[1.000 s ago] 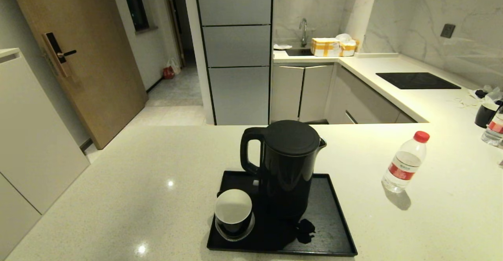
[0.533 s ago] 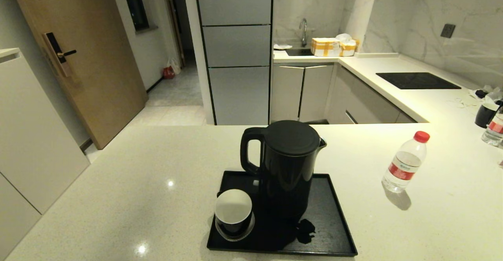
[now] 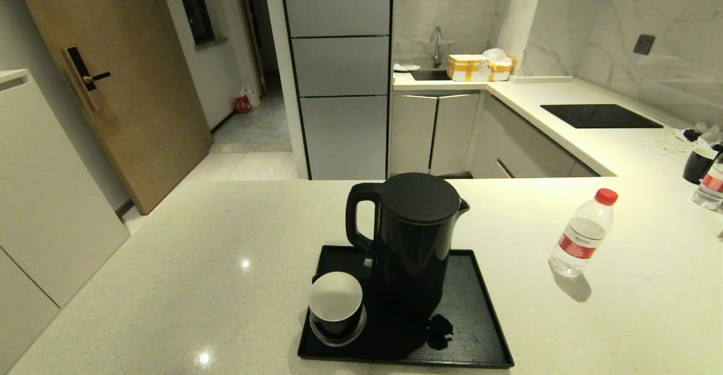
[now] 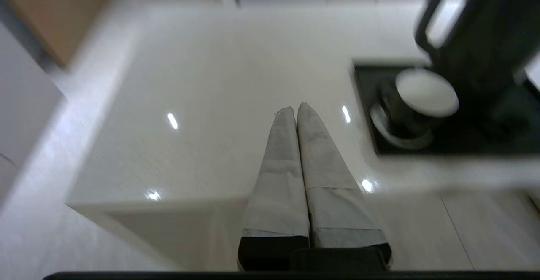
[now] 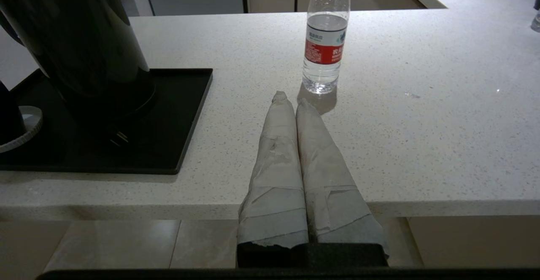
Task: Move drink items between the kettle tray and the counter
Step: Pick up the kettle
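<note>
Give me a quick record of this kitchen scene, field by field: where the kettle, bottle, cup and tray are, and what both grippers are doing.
kettle: upright on the tray, lid on, handle toward the robot's left
tray: flat on the counter, near its front edge
bottle: upright on the counter, off the tray, to its right, red cap on
cup: on the tray, front left corner, beside the kettle
left gripper: shut, empty, near the counter's front edge, left of the tray
right gripper: shut, empty, short of the bottle
</note>
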Tool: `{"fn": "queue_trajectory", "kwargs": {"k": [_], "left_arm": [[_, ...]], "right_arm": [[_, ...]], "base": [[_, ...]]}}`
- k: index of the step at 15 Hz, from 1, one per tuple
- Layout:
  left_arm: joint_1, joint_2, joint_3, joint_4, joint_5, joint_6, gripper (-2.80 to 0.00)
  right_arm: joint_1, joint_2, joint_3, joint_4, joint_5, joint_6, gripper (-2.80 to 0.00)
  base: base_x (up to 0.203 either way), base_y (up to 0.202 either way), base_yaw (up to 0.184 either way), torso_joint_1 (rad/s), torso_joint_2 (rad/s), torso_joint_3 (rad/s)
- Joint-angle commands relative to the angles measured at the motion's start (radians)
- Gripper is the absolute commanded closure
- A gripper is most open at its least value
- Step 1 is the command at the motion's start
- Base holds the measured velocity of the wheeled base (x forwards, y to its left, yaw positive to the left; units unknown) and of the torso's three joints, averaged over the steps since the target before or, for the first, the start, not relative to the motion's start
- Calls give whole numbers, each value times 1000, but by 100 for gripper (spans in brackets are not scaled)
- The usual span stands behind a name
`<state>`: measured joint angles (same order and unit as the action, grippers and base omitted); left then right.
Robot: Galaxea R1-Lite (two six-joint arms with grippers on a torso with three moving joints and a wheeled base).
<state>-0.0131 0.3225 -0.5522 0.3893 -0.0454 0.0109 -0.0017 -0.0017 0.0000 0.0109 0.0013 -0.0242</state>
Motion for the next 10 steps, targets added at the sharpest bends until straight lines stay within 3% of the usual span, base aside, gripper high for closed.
{"fn": "queue_trajectory", "kwargs": {"k": [1, 6, 10], "left_arm": [[-8, 362, -77, -17, -52, 7, 0], [-23, 919, -137, -302, -263, 115, 0], [-98, 1171, -291, -426, -425, 148, 0]], "right_arm": [[0, 2, 2, 0, 0, 0, 0], [0, 2, 3, 0, 0, 0, 0], [0, 2, 2, 0, 0, 0, 0]], "base": [[0, 0, 0, 0, 0, 0], [0, 0, 0, 0, 0, 0], [0, 0, 0, 0, 0, 0]]}}
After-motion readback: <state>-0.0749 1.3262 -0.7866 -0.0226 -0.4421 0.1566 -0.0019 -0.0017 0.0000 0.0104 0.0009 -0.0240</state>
